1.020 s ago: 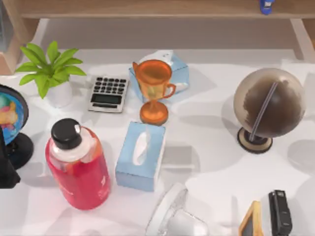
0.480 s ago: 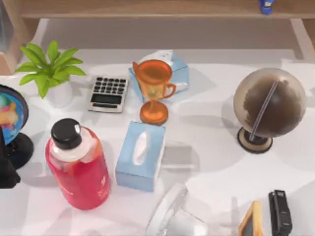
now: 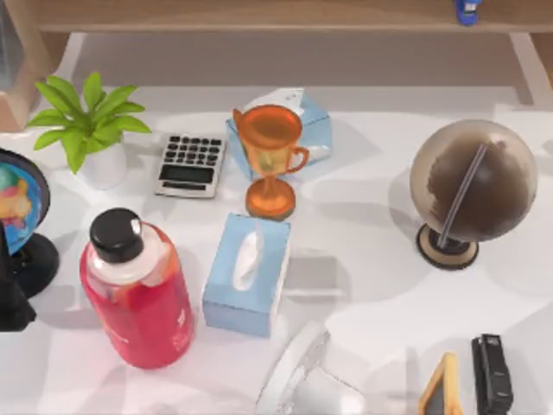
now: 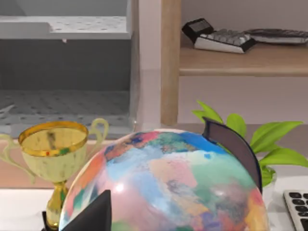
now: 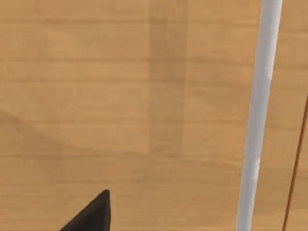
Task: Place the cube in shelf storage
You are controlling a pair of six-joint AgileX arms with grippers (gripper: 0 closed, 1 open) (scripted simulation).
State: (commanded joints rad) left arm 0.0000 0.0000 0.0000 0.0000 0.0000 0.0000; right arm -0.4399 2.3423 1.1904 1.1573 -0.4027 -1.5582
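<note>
Two arms, cube's whereabouts unclear

Parked at the table's left edge, the left arm (image 3: 10, 298) sat just beside the coloured globe (image 3: 17, 194), probably to keep off the crowded desk. The right gripper (image 5: 91, 214) faced bare light wood up close, likely the shelf storage (image 3: 259, 13), which suggested a placing reach. Neither gripper's hold could be told, nor where the cube lay. The shelf board looked largely open, with a small blue item (image 3: 467, 9) toward its right.
</note>
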